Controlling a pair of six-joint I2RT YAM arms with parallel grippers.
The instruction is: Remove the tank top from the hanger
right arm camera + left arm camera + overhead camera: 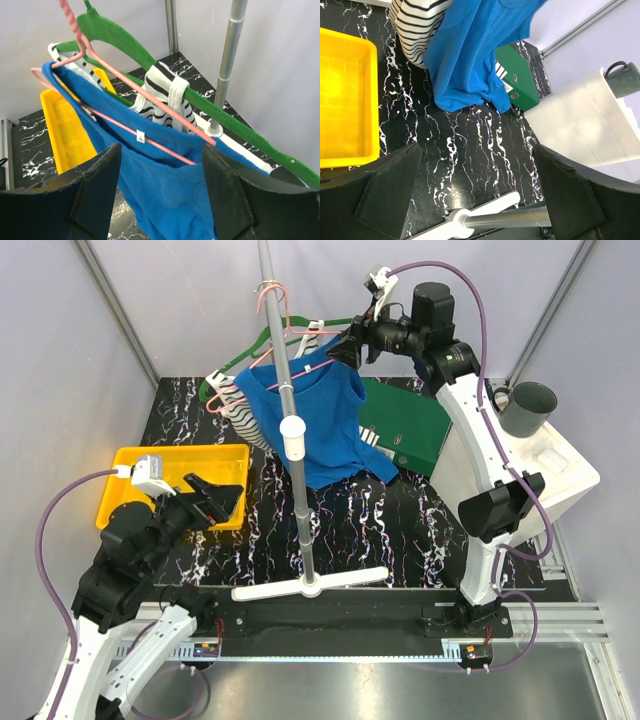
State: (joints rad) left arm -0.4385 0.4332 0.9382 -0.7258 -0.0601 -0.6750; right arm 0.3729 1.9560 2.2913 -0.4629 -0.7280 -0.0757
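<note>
A blue tank top [310, 425] hangs on a pink hanger [275, 310] from the rack's steel pole [290, 420]; it also shows in the left wrist view [465, 55] and the right wrist view [165, 200]. The pink hanger [130, 85] runs through its neck. A striped top [165, 92] hangs behind on a green hanger [150, 55]. My right gripper [343, 348] is open at the tank top's right shoulder, jaws either side of the blue cloth [160, 192]. My left gripper [215, 502] is open and empty, high by the yellow tray; it also shows in the left wrist view [475, 195].
A yellow tray [125, 462] lies at the left. A green binder [405, 425] lies behind the rack. A white box [560, 475] with a grey cup [530, 408] stands at the right. The rack's white foot [310, 585] crosses the near table.
</note>
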